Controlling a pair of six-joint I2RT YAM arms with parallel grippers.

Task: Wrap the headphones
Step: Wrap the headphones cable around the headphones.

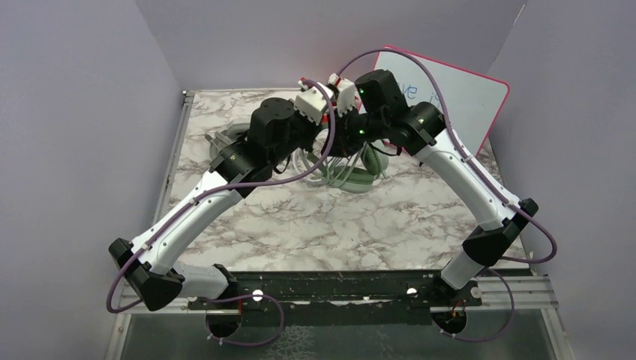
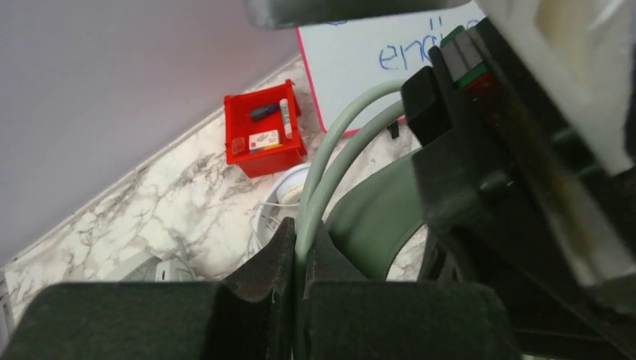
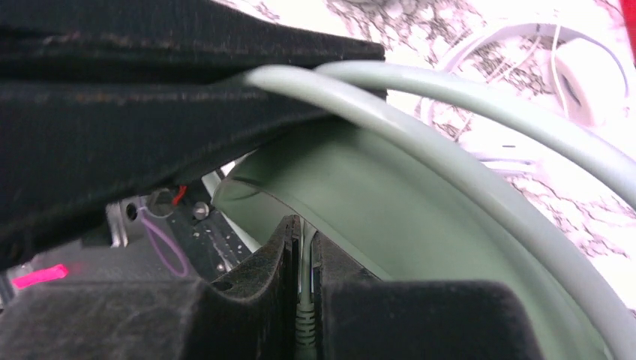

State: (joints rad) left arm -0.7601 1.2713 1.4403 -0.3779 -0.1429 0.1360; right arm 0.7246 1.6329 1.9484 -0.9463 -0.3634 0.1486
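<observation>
Pale mint headphones [image 1: 351, 177] hang in the air over the back middle of the table, under both wrists. In the left wrist view my left gripper [image 2: 302, 234] is shut on the thin mint cable [image 2: 330, 157], which loops up from between the fingers, with the mint band [image 2: 375, 217] just behind. In the right wrist view my right gripper [image 3: 302, 231] is shut on the cable's ribbed end [image 3: 304, 319], against the mint band [image 3: 390, 225]. The cable [image 3: 465, 176] arcs over to the left gripper's dark fingers [image 3: 150, 112]. The fingertips are hidden in the top view.
A white pair of headphones [image 2: 279, 201] lies beside the mint pair, also in the right wrist view [image 3: 570, 75]. A grey-green pair [image 1: 225, 140] lies at the back left. A red box [image 2: 262, 139] and a pink-edged whiteboard [image 1: 465, 97] stand at the back wall.
</observation>
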